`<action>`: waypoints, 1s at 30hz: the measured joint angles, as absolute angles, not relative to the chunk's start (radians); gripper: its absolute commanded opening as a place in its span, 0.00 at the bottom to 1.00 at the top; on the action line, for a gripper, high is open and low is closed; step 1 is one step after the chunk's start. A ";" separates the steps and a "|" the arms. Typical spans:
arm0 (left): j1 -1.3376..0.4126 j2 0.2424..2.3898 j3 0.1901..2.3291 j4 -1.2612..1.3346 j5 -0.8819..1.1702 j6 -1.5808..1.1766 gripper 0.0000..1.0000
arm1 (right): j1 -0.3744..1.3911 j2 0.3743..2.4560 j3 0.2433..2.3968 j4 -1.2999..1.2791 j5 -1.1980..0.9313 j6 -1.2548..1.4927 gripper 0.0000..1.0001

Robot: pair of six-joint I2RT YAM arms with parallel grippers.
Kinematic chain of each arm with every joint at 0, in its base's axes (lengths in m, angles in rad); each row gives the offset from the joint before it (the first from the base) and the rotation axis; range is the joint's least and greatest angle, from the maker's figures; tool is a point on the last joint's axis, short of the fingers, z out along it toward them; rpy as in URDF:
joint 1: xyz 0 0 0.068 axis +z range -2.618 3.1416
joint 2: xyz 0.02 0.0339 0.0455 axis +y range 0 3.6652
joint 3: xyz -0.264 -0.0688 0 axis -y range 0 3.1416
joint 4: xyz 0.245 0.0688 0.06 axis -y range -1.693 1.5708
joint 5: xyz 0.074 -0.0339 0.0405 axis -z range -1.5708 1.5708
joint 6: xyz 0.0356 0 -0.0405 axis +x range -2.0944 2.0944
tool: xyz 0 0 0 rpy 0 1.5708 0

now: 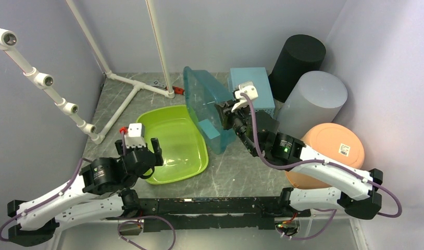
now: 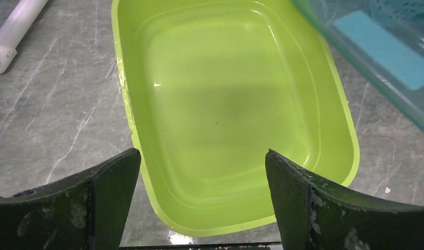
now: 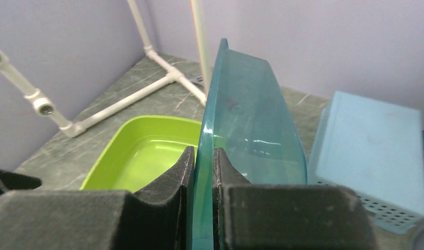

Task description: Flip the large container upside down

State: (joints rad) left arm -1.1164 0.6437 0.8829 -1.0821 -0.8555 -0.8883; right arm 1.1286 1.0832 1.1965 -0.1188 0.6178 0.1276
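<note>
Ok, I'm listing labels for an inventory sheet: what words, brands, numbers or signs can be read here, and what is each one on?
No text can be read in any view.
White sticker on the peach round tub: dark print, possibly a barcode, too small to read.
Light blue patch on the teal container: no print visible.

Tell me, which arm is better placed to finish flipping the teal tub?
Right: the right end effector grips the rim of the teal tub, already tipped on edge; the left end effector hangs open over the green basin.
</note>
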 measured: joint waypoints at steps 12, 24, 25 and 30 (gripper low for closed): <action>-1.014 0.863 0.878 -1.000 -0.759 -0.820 0.94 | 1.152 1.102 1.174 -0.102 0.749 -0.069 0.00; -0.693 0.900 0.843 -0.888 -0.471 -0.695 0.94 | 1.237 1.151 1.091 -0.074 0.707 -0.065 0.00; -0.682 0.900 0.843 -0.889 -0.466 -0.695 0.94 | 1.255 1.156 1.091 -0.067 0.710 -0.059 0.00; -0.632 0.900 0.843 -0.908 -0.462 -0.706 0.94 | 1.336 1.209 1.091 -0.021 0.743 -0.027 0.00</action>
